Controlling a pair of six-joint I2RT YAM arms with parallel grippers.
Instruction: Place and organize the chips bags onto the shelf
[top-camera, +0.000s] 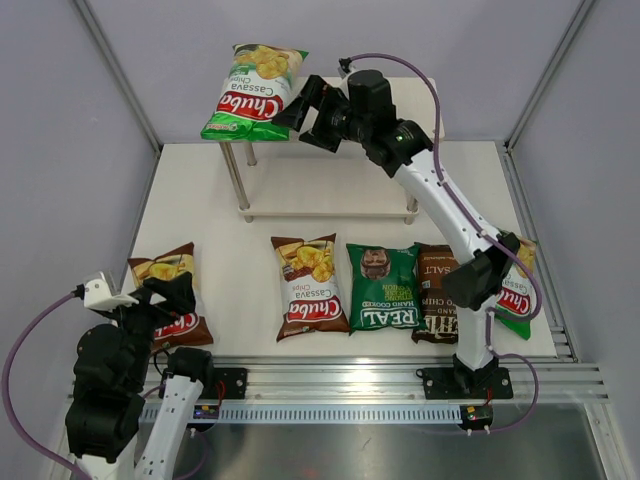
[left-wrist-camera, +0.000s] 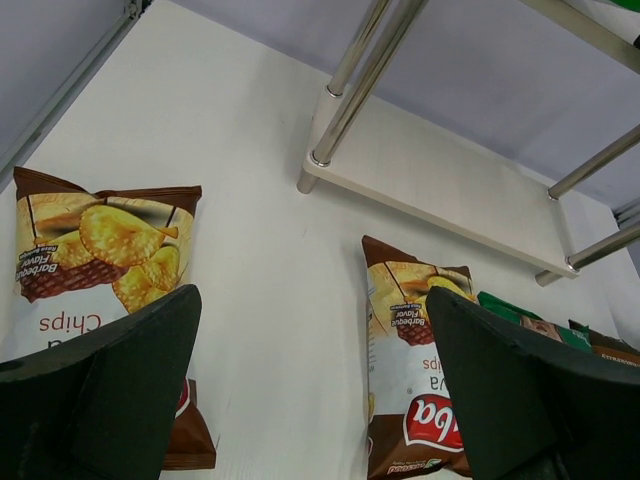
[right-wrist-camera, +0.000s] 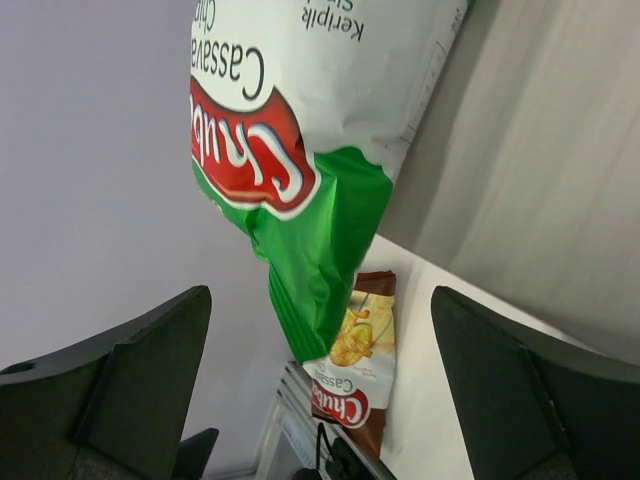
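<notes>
Lower left: left tool (top-camera: 168, 292) wide above a brown Chuba bag (top-camera: 160, 272) on the desk (top-camera: 200, 190). Mid-frame: row of four bags (top-camera: 383, 285). Top: right tool (top-camera: 305, 112) wide, just beside light-green Chuba bag (top-camera: 250, 90) lying on shelf (top-camera: 330, 213), overhanging left. Bags likely light, slick, crushable; pinch a sealed edge.

Pale lilac-grey walls (top-camera: 60, 120) enclose a white table (top-camera: 190, 210); metal posts (top-camera: 117, 70) stand in the corners, an aluminium rail (top-camera: 340, 372) lines its near edge.

Robotics laboratory test cell: a white tabletop (top-camera: 200, 200) enclosed by plain grey panels (top-camera: 60, 150) on metal framing (top-camera: 115, 70), with left arm (top-camera: 110, 390) and right arm (top-camera: 450, 210) bolted to an aluminium rail (top-camera: 350, 375).
</notes>
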